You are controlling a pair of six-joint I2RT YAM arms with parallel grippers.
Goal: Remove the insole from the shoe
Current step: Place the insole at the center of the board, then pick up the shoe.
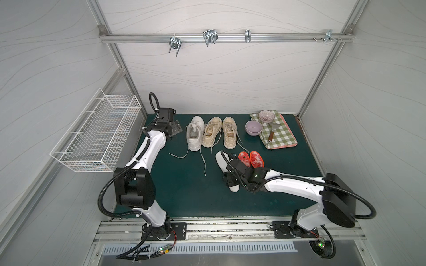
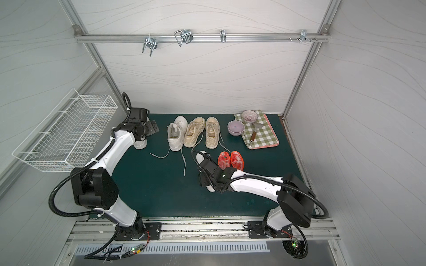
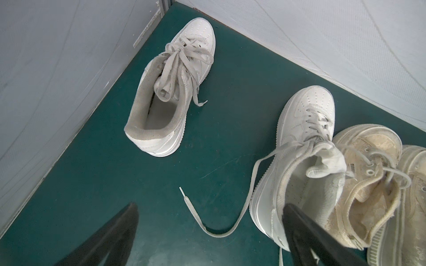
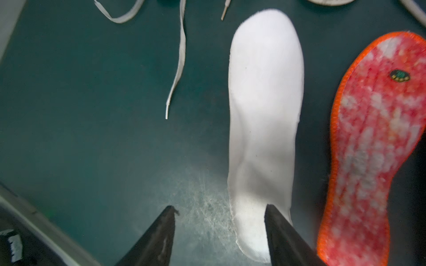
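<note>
A white insole (image 4: pixel 262 115) lies flat on the green mat, out of any shoe, its two ends showing from under my right wrist (image 1: pixel 220 159). My right gripper (image 4: pixel 219 207) hangs open just above its heel end, one finger over the heel and the other over bare mat. A white shoe (image 1: pixel 194 135) with its tongue pulled up stands in a row with two beige shoes (image 1: pixel 212 133). A second white shoe (image 3: pixel 170 92) sits near the back left corner. My left gripper (image 3: pixel 209 208) is open and empty between the two white shoes.
Two red insoles (image 1: pixel 244 159) lie right beside the white one. Loose laces (image 1: pixel 202 161) trail forward from the row of shoes. At the back right are a purple bowl (image 1: pixel 253 127) and a checked cloth (image 1: pixel 282 138) with a second bowl and a spatula on it. A wire basket (image 1: pixel 96 135) hangs on the left wall.
</note>
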